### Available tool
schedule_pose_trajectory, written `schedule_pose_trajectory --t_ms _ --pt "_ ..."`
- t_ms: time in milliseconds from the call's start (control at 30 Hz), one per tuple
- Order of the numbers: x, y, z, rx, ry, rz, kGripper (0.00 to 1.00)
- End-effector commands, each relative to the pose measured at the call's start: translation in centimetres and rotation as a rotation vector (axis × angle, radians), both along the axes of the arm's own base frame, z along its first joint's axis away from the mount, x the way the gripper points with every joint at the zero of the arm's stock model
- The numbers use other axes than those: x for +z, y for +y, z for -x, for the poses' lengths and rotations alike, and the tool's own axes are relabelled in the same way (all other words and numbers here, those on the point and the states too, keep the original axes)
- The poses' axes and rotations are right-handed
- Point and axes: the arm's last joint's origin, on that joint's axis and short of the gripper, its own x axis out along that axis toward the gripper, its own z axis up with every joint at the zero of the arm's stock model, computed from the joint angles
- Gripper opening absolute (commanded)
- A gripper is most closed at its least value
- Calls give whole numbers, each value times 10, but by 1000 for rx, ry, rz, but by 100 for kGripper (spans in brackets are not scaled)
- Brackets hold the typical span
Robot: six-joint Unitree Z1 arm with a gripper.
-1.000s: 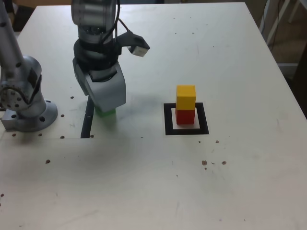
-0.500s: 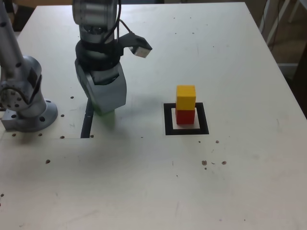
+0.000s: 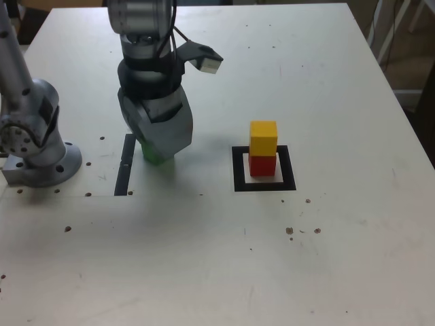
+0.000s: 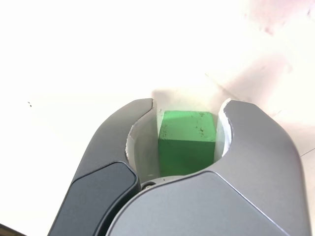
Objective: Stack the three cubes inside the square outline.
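Note:
In the exterior view a yellow-orange cube point(image 3: 263, 138) sits on a red cube point(image 3: 262, 165) inside the square outline point(image 3: 238, 175), a thick black border with a pale centre. The green cube point(image 3: 152, 155) shows under my gripper point(image 3: 158, 153), well to the exterior view's left of the outline and low over the table. In the wrist view my gripper point(image 4: 189, 105) is shut on the green cube point(image 4: 187, 142), which sits between the two grey jaws. I cannot tell whether the cube rests on the table or is lifted off it.
The arm's grey base point(image 3: 30, 146) stands at the exterior view's left edge. A thin black strip point(image 3: 125, 166) lies just left of the gripper. Small dark specks point(image 3: 299, 229) dot the table in front of the outline. The table's right edge point(image 3: 401, 115) borders a darker floor.
The jaws have closed on the green cube. The gripper has shifted slightly toward the exterior view's right. The red and yellow-orange stack has not moved.

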Motion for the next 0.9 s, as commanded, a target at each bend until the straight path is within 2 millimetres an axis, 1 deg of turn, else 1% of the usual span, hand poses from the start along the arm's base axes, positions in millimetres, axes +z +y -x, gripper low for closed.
schedule_pose_trajectory --t_ms 0,100,167,300,433,500,633,700,800,867 --pt "4 0 -4 26 -17 -9 19" --pt "14 1 -11 80 -35 -30 19" --pt "24 2 -16 126 -40 -43 19" --pt "54 2 -25 213 -16 -68 23" --pt "87 0 -29 232 31 -100 28" --pt "103 -1 -32 241 34 -101 25" --pt "135 -4 -42 321 -40 -45 11" --pt "149 -7 -49 367 -87 -4 6" --pt "165 -12 -61 416 -121 37 4" --pt "170 -15 -69 458 -118 39 4"
